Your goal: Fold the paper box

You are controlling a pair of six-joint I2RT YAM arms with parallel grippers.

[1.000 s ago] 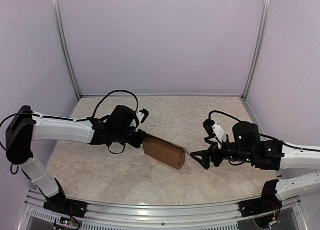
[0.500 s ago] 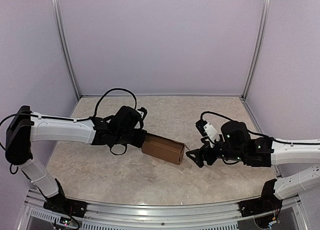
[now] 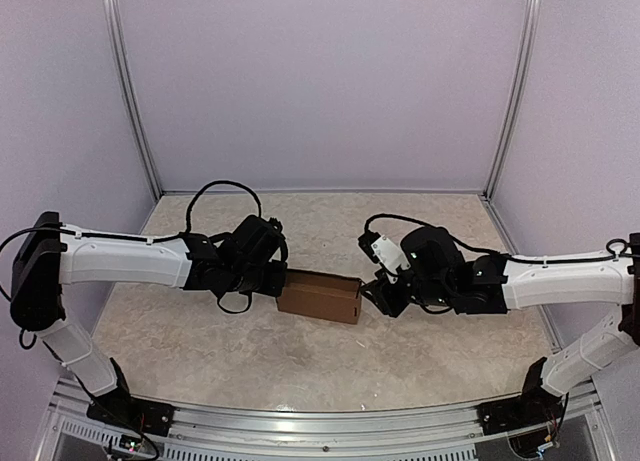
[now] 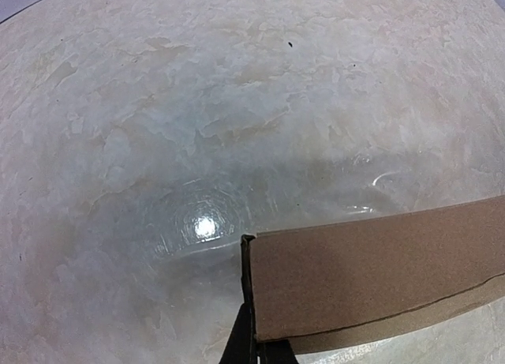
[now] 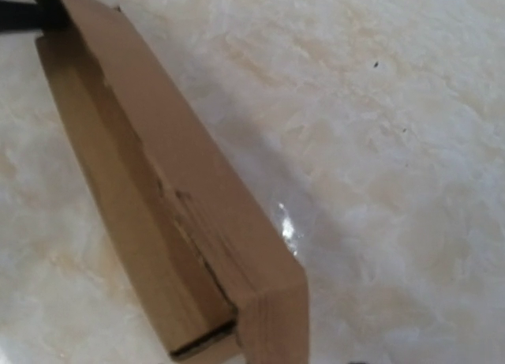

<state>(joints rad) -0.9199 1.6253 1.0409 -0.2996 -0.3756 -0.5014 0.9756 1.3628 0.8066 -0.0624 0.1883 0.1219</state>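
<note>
The paper box [image 3: 320, 296] is an open brown carton lying on the marbled table between my two arms. My left gripper [image 3: 283, 279] is at its left end. In the left wrist view the dark fingertips [image 4: 246, 340] are pinched shut on the corner edge of the box [image 4: 379, 277]. My right gripper [image 3: 373, 296] is up against the box's right end. The right wrist view shows that end of the box [image 5: 181, 206] very close, with a narrow dark gap along its flap seam. The right jaws are about half open and closing.
The marbled tabletop [image 3: 300, 361] is ringed by lilac walls with aluminium posts [image 3: 130, 91] at the back corners. A metal rail [image 3: 320, 421] runs along the near edge, by the arm bases.
My right arm has swept left, from well clear of the box up to its right end. The left gripper has kept its hold, and the box has swung to lie more level.
</note>
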